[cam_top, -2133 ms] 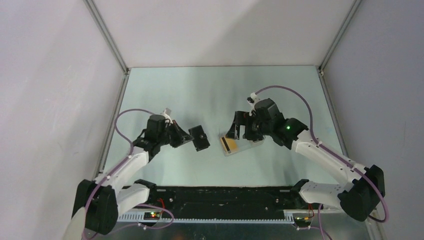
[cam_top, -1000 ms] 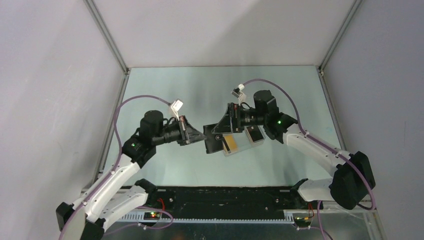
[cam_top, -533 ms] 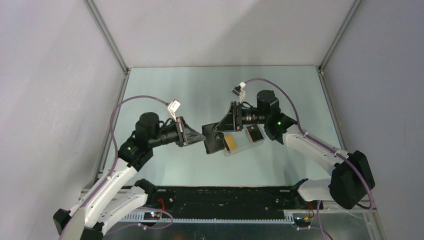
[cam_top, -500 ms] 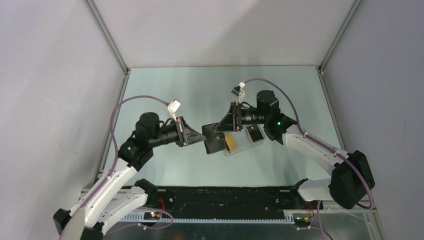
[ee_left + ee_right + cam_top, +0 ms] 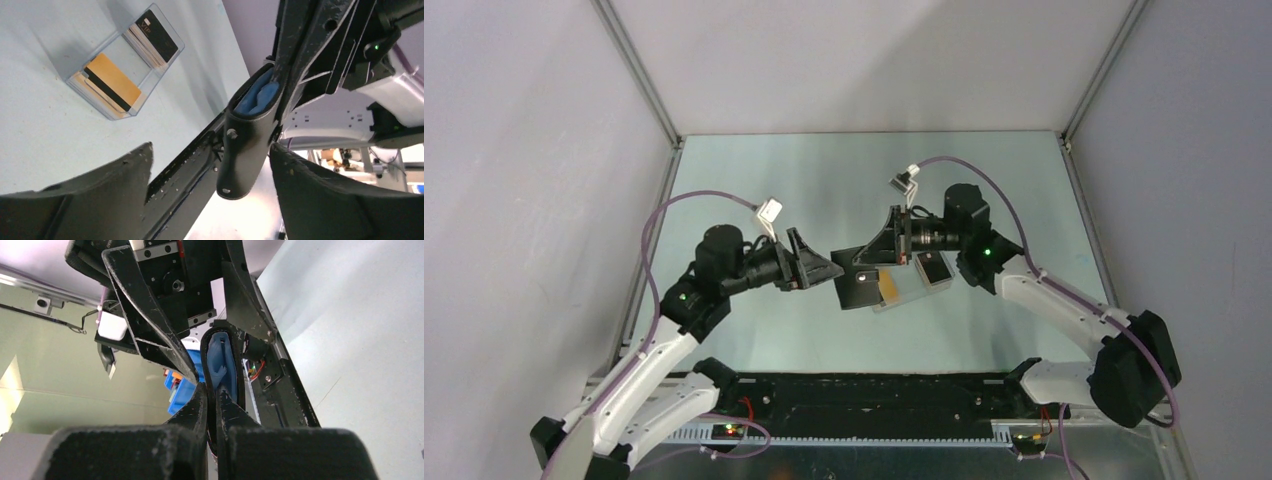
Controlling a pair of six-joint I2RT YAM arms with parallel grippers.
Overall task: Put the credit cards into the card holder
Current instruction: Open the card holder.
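Pinching one edge of the card holder (image 5: pixel 222 365), the right gripper (image 5: pixel 212 395) has its jaws drawn narrow on the black wall, with the blue lining showing in the gap of the fold. The left gripper (image 5: pixel 210 147) stands with jaws wide at 9 o'clock of the holder in the top view, a finger on either side and neither touching it. The holder hangs above the table (image 5: pixel 40 125). At its 3 o'clock sits the clear tray (image 5: pixel 75 82) with the credit cards (image 5: pixel 112 82), orange ones and a black-faced one; none shows in the holder. The likely risk is the one-sided pinch: the soft holder could swing, slip, or fold shut. A left finger brushing it could also twist it.
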